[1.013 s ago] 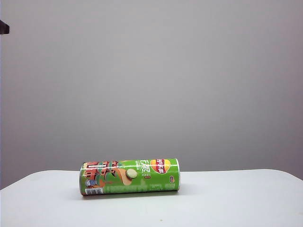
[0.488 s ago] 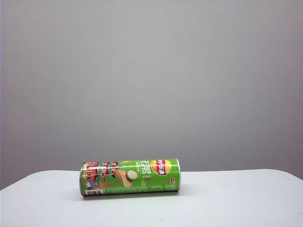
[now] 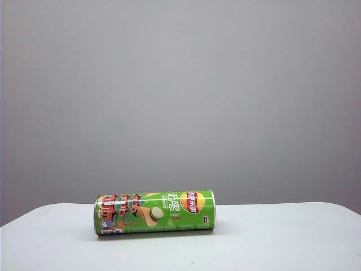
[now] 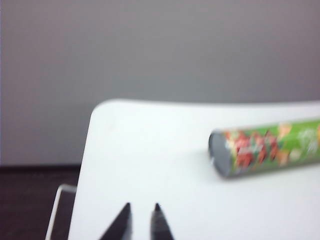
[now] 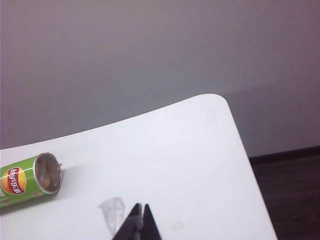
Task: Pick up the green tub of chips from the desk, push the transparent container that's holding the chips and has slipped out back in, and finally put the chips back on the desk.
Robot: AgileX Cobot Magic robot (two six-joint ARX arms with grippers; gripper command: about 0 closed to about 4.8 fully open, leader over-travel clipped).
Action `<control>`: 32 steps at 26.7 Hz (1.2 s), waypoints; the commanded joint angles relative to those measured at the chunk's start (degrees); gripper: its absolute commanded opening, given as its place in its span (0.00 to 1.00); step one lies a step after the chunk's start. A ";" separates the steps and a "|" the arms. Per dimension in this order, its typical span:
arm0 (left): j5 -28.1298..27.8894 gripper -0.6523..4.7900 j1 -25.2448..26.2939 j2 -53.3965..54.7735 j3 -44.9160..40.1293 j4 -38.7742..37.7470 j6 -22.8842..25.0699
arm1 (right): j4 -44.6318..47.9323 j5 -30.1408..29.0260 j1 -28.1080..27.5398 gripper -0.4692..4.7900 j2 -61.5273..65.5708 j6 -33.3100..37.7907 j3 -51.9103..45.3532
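Note:
The green tub of chips (image 3: pixel 155 212) lies on its side on the desk (image 3: pixel 271 237), left of the middle in the exterior view. Neither gripper shows there. In the left wrist view my left gripper (image 4: pixel 142 206) hovers over the desk (image 4: pixel 150 150), well short of the tub's closed grey end (image 4: pixel 270 147); a narrow gap with nothing in it parts its tips. My right gripper (image 5: pixel 141 205) is shut and empty, off to the side of the tub's open mouth (image 5: pixel 49 173). A small bit sticks out at the rim of that mouth. Only a brownish shade shows inside, so I cannot make out the transparent container or the chips.
A faint translucent mark (image 5: pixel 112 210) lies on the desk just by the right gripper. The desk's rounded corner (image 5: pixel 220 105) drops off to dark floor (image 5: pixel 290 190). A clear bracket (image 4: pixel 57 210) stands beside the desk edge near the left gripper. A plain grey wall is behind.
The tub has rolled a little in place, its print turning. A dark piece at the exterior view's upper left edge has left the frame.

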 commanded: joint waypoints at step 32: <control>-0.63 0.17 -0.09 0.17 0.24 -5.22 1.16 | 0.83 -0.04 -0.04 0.08 -0.02 -0.22 -0.35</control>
